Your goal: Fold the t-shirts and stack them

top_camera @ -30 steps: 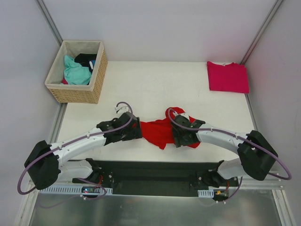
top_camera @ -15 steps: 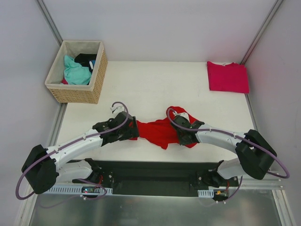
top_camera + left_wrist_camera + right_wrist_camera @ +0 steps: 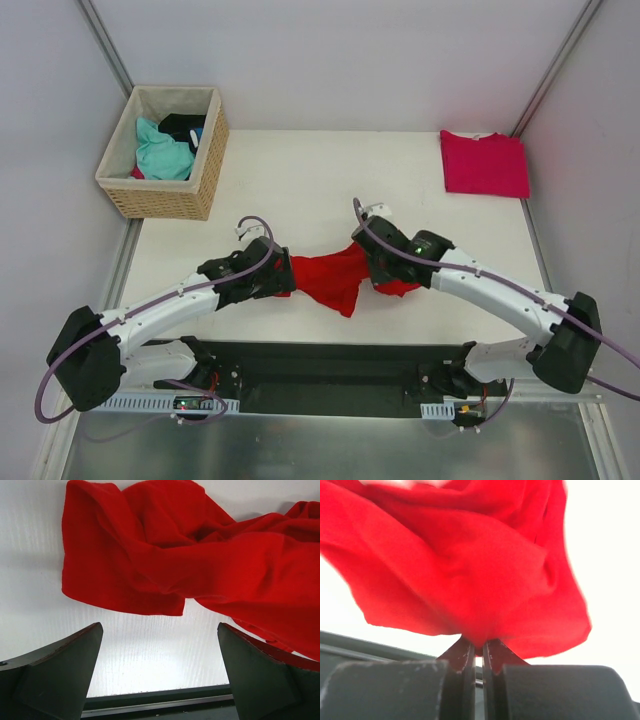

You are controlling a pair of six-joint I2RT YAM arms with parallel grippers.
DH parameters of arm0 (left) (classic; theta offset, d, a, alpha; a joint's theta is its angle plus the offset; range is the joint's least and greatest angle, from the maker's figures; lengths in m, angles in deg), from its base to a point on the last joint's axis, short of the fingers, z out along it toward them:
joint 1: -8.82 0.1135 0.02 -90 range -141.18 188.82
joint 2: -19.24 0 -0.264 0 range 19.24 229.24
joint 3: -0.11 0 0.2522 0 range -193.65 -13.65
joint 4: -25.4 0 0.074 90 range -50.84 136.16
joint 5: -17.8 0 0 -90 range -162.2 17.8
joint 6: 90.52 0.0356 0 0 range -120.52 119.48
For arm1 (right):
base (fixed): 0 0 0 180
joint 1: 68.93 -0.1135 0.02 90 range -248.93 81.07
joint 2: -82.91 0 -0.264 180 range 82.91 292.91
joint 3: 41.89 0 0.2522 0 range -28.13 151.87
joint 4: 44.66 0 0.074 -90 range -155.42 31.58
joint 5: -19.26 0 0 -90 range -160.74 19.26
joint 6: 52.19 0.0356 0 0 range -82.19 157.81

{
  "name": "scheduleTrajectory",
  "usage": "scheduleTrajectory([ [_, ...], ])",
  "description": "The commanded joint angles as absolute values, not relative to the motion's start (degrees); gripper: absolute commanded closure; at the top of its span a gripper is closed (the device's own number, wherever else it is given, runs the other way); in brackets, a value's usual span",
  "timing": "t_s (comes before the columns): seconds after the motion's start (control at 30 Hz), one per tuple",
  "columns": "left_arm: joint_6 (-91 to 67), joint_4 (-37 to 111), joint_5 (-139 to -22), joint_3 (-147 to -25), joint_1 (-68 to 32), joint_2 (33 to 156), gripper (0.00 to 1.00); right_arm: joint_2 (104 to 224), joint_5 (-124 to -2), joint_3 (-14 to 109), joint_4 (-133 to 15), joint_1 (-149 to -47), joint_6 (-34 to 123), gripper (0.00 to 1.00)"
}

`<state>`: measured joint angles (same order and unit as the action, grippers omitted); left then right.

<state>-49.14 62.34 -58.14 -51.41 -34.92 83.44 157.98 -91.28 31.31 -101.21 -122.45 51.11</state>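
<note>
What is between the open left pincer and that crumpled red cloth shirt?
Nothing visible. Only bare white table separates the left pincer from the crumpled bright red cloth t-shirt, which the right pincer grips.

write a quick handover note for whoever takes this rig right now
The right gripper is shut on a bunch of the crumpled bright red cloth t-shirt, mid-table near the front.
The left gripper is open at that shirt's left edge, holding nothing.
The folded magenta-pink cloth t-shirt lies at the far right corner.
Done: pink one folded.
Left: spread and fold the red one, then stack it on the pink.
</note>
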Motion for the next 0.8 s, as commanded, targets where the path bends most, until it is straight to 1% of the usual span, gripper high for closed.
scheduleTrajectory([
  [0.0, -49.21, 62.98, -56.91, -53.55, -34.24, 82.43, 0.01, 154.28, -98.33, 48.39, -111.50, -123.69, 45.91, 0.99],
  [0.07, -48.86, 62.98, -56.91, -53.90, -34.24, 82.08, 0.01, 154.80, -101.67, 57.33, -114.30, -123.77, 43.97, 0.99],
  [0.17, -48.95, 62.98, -56.91, -54.26, -34.24, 80.94, 0.01, 155.77, -102.39, 65.71, -117.56, -123.77, 41.33, 0.99],
  [0.2, -49.04, 62.98, -56.82, -54.08, -34.24, 80.50, 0.01, 155.77, -101.86, 71.04, -118.27, -123.69, 40.97, 0.99],
  [0.27, -49.21, 62.98, -56.56, -53.82, -34.24, 79.44, 0.01, 155.60, -100.71, 75.38, -119.15, -124.03, 39.75, 0.99],
  [0.4, -49.39, 62.98, -56.38, -53.38, -34.33, 78.74, 0.01, 158.48, -102.11, 87.15, -123.63, -124.65, 38.16, 0.99],
  [0.63, -49.39, 62.72, -56.82, -53.82, -34.24, 80.31, 0.01, 159.72, -100.80, 89.99, -125.30, -125.44, 38.07, 0.99],
  [0.77, -49.39, 62.28, -57.09, -54.08, -34.33, 80.58, 0.01, 161.83, -100.62, 94.19, -126.62, -128.60, 36.51, 0.99],
])
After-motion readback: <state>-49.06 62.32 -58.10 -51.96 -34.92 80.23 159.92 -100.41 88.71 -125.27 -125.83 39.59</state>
